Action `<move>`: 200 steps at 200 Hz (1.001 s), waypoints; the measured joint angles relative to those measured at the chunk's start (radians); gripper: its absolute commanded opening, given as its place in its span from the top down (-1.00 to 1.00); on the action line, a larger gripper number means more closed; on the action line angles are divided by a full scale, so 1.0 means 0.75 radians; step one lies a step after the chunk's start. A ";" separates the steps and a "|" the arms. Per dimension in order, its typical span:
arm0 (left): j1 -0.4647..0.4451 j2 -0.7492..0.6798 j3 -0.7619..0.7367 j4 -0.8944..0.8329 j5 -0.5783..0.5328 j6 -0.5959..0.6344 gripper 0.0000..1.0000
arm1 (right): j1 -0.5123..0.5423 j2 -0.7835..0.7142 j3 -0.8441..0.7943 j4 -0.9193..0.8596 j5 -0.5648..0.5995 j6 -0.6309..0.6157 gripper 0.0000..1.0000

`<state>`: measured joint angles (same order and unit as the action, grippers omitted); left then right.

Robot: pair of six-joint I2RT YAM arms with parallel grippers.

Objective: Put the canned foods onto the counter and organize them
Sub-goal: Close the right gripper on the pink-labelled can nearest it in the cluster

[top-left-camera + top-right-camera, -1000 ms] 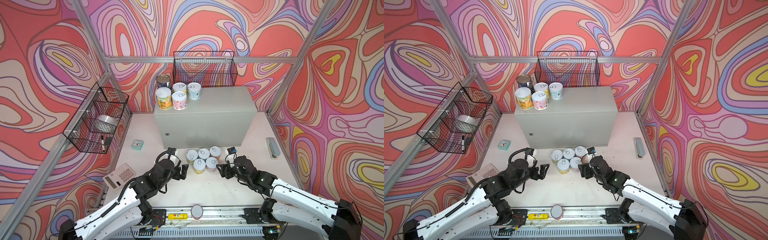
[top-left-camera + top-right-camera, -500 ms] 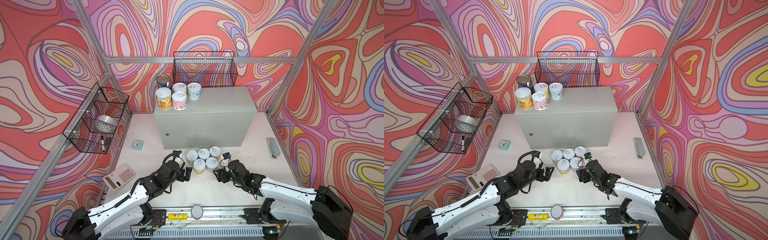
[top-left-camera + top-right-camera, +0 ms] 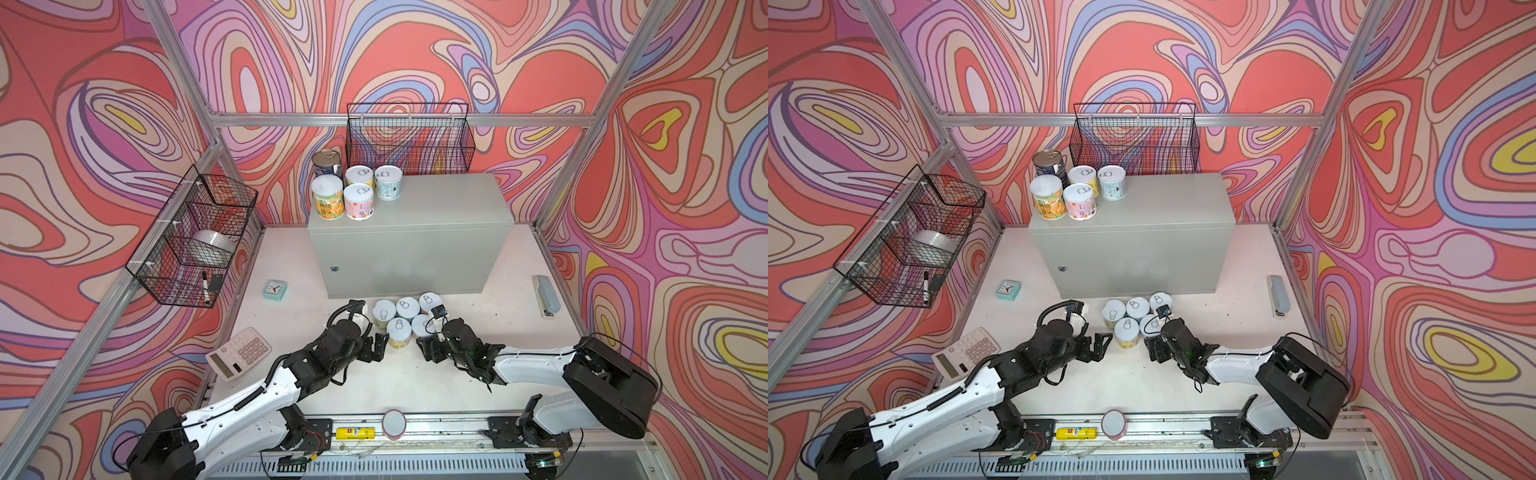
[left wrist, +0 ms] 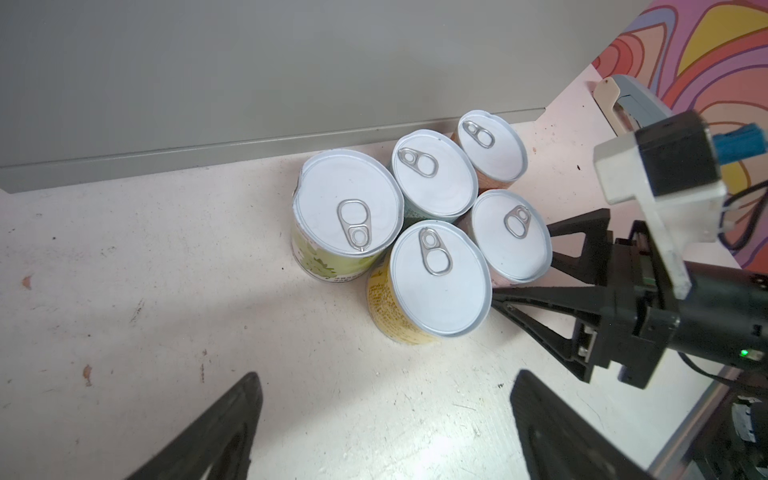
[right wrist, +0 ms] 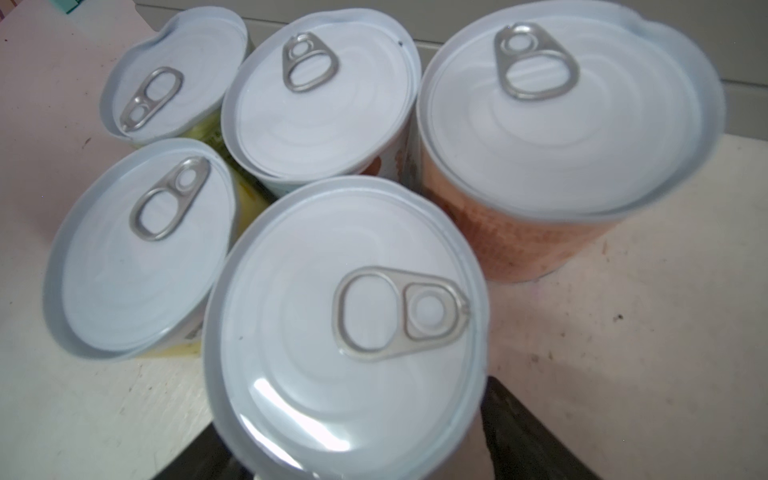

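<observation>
Several short canned foods with white pull-tab lids stand clustered on the floor [image 3: 407, 306] [image 3: 1126, 328] before the grey counter [image 3: 436, 199] [image 3: 1163, 199]. On the counter's left end stand a dark blue tin [image 3: 326, 162], a yellow-orange tin [image 3: 327, 201] and three short ones [image 3: 358, 201]. My left gripper [image 3: 380, 347] [image 3: 1104, 345] [image 4: 386, 374] is open and empty, just short of the yellow-labelled can [image 4: 436, 278]. My right gripper [image 3: 424, 347] [image 3: 1152, 347] [image 5: 353, 415] is open, its jaws either side of the near right can [image 5: 345, 316] [image 4: 511, 237].
A mint clock [image 3: 275, 289] and a calculator [image 3: 239, 353] lie to the left, a stapler [image 3: 546, 295] to the right. Black wire baskets hang behind the counter [image 3: 409, 139] and on the left wall [image 3: 199, 232]. A yellow tube [image 3: 355, 432] and a pink-rimmed disc [image 3: 394, 422] sit at the front rail.
Both arms have lowered and closed in on the floor cluster, the left from the left and the right from the right. The right jaws now flank the near right can.
</observation>
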<state>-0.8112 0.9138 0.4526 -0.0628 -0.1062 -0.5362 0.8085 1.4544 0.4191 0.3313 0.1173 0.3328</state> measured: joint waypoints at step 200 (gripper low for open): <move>0.000 0.005 -0.008 0.020 -0.024 0.000 -0.89 | 0.006 0.221 0.180 0.056 0.092 -0.113 -0.24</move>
<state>-0.8112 0.9176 0.4469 -0.0479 -0.1242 -0.5362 0.8131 1.6199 0.5537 0.3733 0.1860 0.2481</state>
